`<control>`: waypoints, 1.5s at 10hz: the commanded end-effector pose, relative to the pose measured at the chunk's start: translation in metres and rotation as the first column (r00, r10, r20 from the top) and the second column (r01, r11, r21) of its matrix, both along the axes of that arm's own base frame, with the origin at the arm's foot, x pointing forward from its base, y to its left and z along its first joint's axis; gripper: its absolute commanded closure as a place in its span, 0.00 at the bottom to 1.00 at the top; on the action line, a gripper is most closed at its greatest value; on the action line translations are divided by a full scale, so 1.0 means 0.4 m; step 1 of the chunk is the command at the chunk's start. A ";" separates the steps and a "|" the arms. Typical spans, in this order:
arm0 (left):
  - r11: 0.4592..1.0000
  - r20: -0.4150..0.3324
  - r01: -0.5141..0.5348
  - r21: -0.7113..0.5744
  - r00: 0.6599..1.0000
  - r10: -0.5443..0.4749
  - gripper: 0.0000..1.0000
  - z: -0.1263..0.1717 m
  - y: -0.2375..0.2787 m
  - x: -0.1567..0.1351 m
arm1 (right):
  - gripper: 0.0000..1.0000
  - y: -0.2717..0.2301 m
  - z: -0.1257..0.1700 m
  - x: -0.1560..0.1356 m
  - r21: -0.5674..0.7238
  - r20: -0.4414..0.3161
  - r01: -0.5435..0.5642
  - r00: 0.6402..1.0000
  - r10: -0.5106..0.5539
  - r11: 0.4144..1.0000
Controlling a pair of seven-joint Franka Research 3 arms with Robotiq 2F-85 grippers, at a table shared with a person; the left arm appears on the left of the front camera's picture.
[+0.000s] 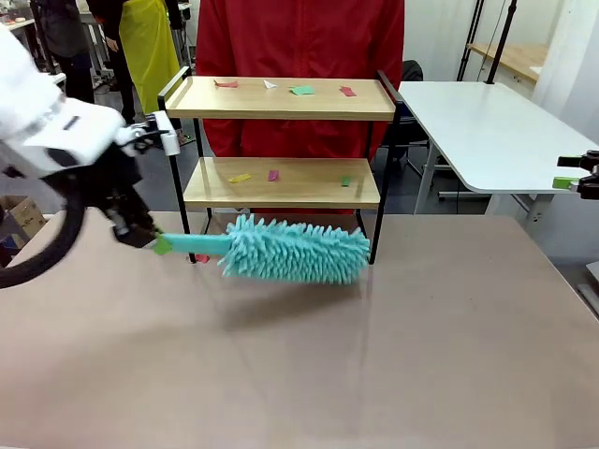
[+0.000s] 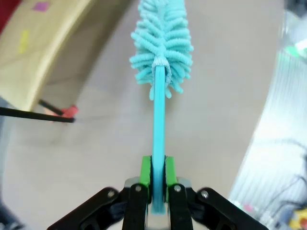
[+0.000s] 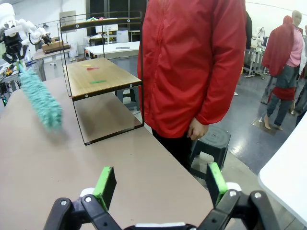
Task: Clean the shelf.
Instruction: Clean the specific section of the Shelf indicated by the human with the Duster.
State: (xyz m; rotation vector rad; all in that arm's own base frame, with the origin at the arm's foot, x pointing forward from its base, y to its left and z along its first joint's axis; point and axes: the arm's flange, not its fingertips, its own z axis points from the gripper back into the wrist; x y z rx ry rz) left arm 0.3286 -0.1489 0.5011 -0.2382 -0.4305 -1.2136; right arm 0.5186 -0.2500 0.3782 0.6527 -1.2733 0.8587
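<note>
- Gripping the thin teal handle, our left gripper (image 1: pixel 155 243) sits at the left of the table (image 1: pixel 393 355); in its wrist view the green pads (image 2: pixel 145 171) are pressed onto the handle from both sides
- We see the duster (image 1: pixel 295 251) held roughly level, its fluffy teal head pointing to the right; it casts a shadow on the tabletop and looks to be clear of the surface
- Just behind the duster head stands the shelf (image 1: pixel 281 111), at the far middle of the table; the head lies in front of its open bottom, below the lower board; we cannot tell whether it touches the frame
- On the top board we count four paper scraps (image 1: pixel 301 90): red, white, green, red; on the lower board lie three, yellow, magenta and green
- A small red scrap (image 1: pixel 202 258) lies on the table by the shelf's front left leg
- Behind the shelf stands a person in a red jacket (image 1: pixel 299 37); one hand (image 3: pixel 196 129) hangs at the side
- At the far right edge our right gripper (image 3: pixel 160 179) hovers away from the shelf, its fingers spread wide with nothing between them
</note>
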 end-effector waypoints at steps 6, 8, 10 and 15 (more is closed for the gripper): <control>0.924 -0.175 0.129 0.359 0.982 -0.069 0.86 0.397 0.221 -0.140 | 0.00 0.007 0.021 0.002 -0.007 -0.008 0.014 1.000 -0.014 1.000; 0.868 -0.155 0.083 0.489 0.988 -0.007 0.86 0.512 0.268 -0.149 | 0.00 0.007 0.021 0.002 -0.007 -0.008 0.014 1.000 -0.014 1.000; 0.829 -0.178 0.069 0.555 0.983 0.038 0.86 0.558 0.318 -0.139 | 0.00 0.007 0.021 0.002 -0.007 -0.008 0.014 1.000 -0.014 1.000; 0.818 -0.176 0.035 0.574 0.981 0.082 0.86 0.547 0.340 -0.116 | 0.00 0.007 0.021 0.002 -0.007 -0.008 0.014 1.000 -0.014 1.000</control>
